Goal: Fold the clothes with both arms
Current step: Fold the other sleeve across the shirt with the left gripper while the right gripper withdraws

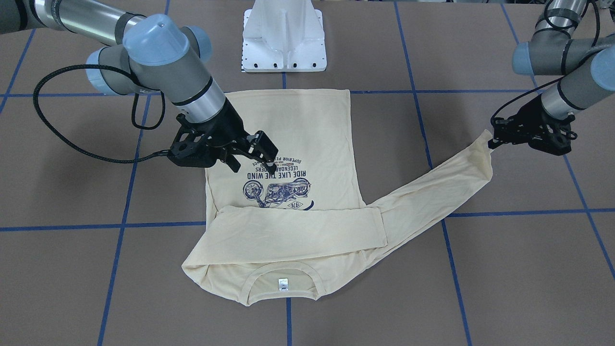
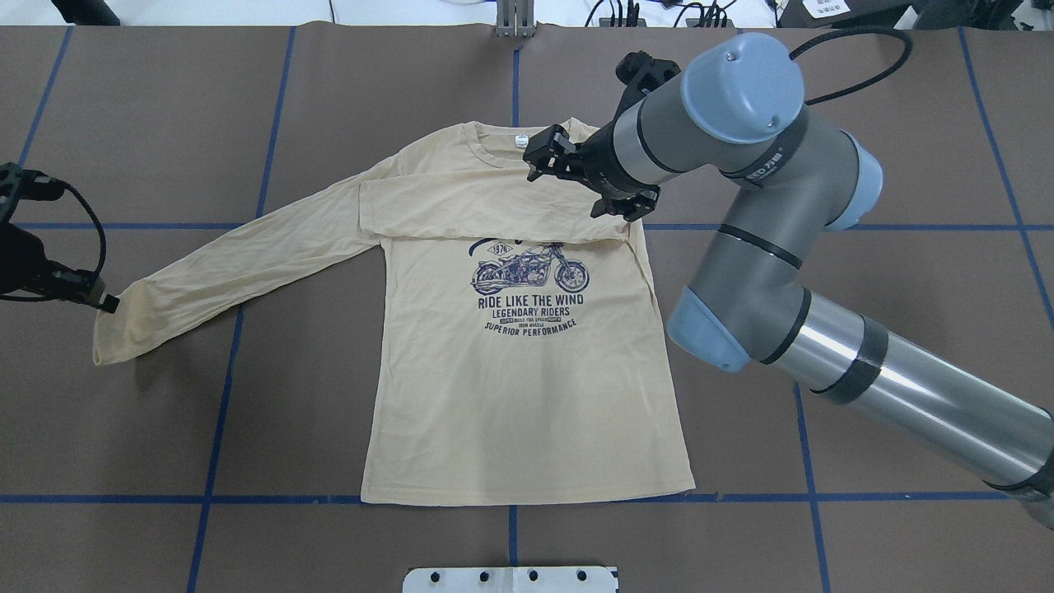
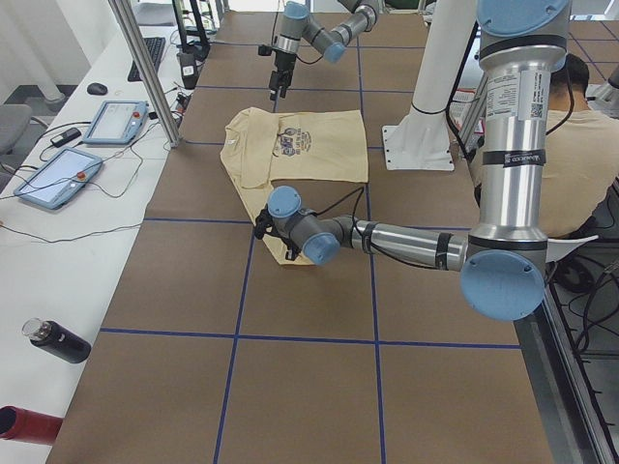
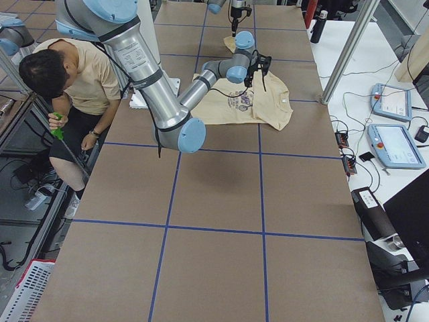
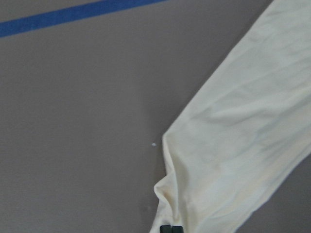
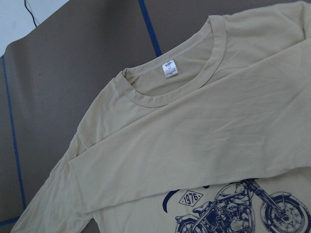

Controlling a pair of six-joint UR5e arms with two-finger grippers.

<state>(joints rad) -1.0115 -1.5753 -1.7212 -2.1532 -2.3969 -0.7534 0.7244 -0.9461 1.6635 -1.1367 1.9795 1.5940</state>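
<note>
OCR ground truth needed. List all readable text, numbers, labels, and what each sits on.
"1976": diamond badge in the shirt print.
"RIDE LIKE THE WIND": shirt front, under the motorcycle.
"LEGENDARY RIDERS": next line down.
"SUPERIOR PERFORMANCE": curved bottom line.
Tiny line between those two: too small to read.
The neck label: too small to read.
Lettering on the right arm band: blurred.

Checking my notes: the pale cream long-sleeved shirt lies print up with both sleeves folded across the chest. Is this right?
Only one sleeve is folded across the chest; the overhead exterior view shows the other sleeve stretched out to the black left gripper.
</note>
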